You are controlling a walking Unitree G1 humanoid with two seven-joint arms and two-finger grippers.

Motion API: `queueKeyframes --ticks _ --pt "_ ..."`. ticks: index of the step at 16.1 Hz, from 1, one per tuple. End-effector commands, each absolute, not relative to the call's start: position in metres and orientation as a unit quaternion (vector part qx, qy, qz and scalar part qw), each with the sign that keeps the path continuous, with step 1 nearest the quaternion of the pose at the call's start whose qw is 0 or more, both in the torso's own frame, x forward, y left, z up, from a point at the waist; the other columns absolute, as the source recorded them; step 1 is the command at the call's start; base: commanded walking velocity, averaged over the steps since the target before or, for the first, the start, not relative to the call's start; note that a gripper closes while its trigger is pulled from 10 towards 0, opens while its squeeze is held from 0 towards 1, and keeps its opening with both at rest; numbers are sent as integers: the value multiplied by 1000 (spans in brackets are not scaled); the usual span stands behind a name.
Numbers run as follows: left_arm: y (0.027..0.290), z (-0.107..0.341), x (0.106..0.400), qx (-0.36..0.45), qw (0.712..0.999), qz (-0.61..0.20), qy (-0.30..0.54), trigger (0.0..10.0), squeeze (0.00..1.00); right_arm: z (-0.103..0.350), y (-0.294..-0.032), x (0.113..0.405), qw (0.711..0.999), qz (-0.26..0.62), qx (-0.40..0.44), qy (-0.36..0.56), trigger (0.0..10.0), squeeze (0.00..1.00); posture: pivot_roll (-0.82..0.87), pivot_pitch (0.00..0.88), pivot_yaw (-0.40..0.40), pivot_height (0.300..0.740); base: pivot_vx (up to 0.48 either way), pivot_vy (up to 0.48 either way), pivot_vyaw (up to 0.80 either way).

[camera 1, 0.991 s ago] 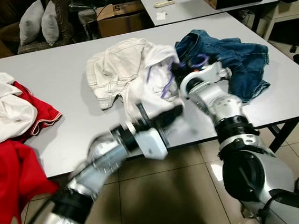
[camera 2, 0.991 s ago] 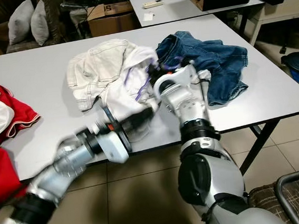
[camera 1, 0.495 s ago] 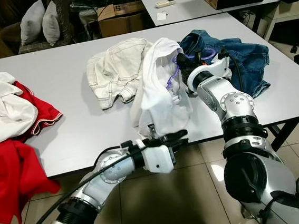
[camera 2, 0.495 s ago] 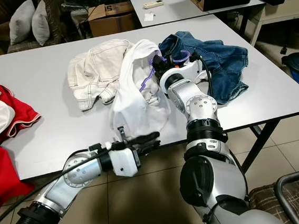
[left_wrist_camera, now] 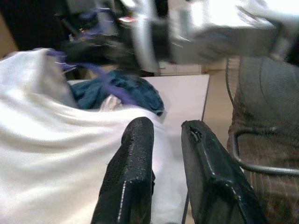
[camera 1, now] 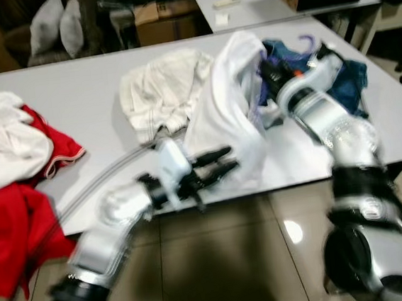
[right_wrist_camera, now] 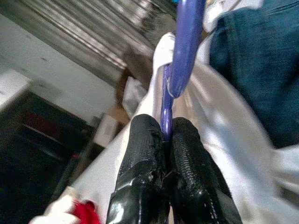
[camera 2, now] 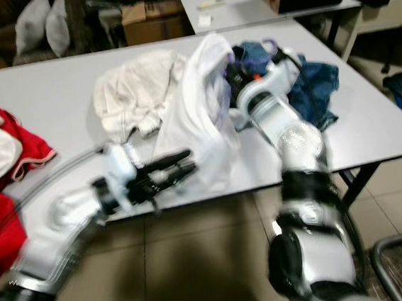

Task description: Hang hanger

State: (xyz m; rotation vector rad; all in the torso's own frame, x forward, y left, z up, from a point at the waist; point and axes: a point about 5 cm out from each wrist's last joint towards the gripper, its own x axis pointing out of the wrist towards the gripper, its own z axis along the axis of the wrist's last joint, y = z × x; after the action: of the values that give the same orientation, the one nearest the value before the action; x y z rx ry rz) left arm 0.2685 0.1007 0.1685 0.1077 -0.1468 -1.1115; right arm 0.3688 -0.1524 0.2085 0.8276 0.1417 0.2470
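Room: grey table on a tiled floor, a second table behind it, a cardboard box and 2 pillows at about 11 o'clock.
Right gripper: both black fingers pressed together on the thin purple hanger, clenched with no gap; in the head view it sits at about 1 o'clock over the table, arm raised.
Left gripper: fingers slightly apart, holding nothing; the tips lie against the lower edge of the white shirt near the table's front edge, at about 7 o'clock from the right gripper.
Hanger: purple plastic, its hook sticks up above the right wrist; the rest runs inside the shirt's neck, mostly hidden by cloth.
White shirt: lifted off the table at the top, draping down in a cone to the tabletop.
Jeans: crumpled blue denim behind the right arm, at 3 o'clock of the shirt.
Cream garment: bunched at 9 o'clock of the shirt.
Red and white clothes: heaped at the table's left end, hanging over the edge.
Focus: head views blurred.
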Motion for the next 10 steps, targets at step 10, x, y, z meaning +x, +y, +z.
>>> queueKeyframes --ticks 10 --pt "171 187 268 108 905 -411 31 10000 0 246 -148 297 922 285 256 62 10000 0 39 0 32 740 0 0 400"
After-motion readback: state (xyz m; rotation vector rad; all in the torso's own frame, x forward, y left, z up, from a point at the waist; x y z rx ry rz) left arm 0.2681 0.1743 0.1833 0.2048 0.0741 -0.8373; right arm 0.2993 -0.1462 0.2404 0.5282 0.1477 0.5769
